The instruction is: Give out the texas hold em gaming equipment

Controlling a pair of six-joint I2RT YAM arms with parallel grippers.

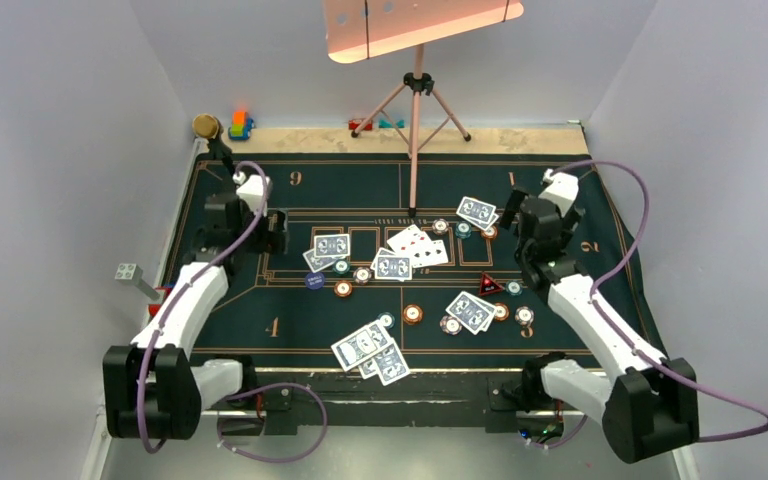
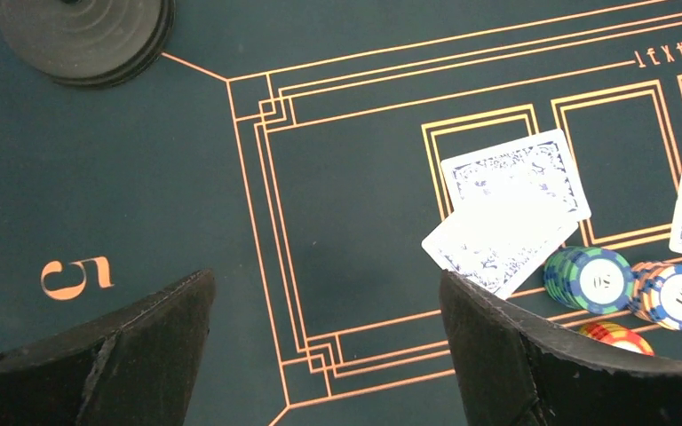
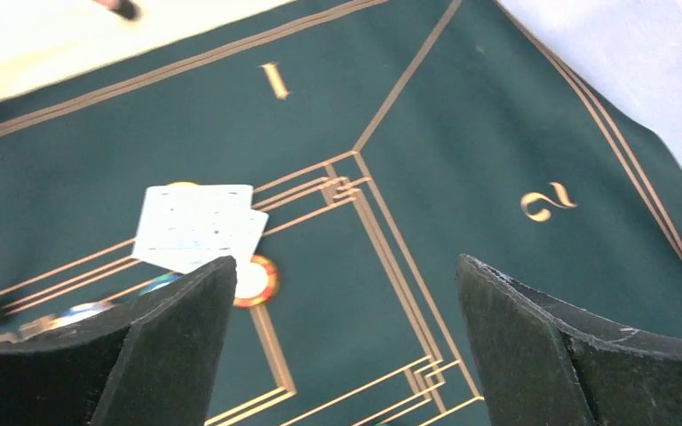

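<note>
Left fingers (image 2: 133, 355) and right fingers (image 3: 160, 346) stand released, grasping nothing. Two overlapped cards (image 3: 197, 226) lie face down, long axes roughly left-right across the mat (image 3: 497, 133).

Dark green mat (image 2: 142, 195) with orange lines, blue-patterned white-bordered cards (image 2: 511, 182), teal-and-white striped chip (image 2: 599, 280), black fingers (image 2: 515, 364).

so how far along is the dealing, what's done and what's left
Done: face-down, the pair at 1, the pair at 3 and the near-edge group are dealt, face-up cards sit mid-table, chips lie scattered around. In hand: nothing; left gripper and right gripper are open and empty. Left: likely the mat by the 2, which shows no cards.
</note>
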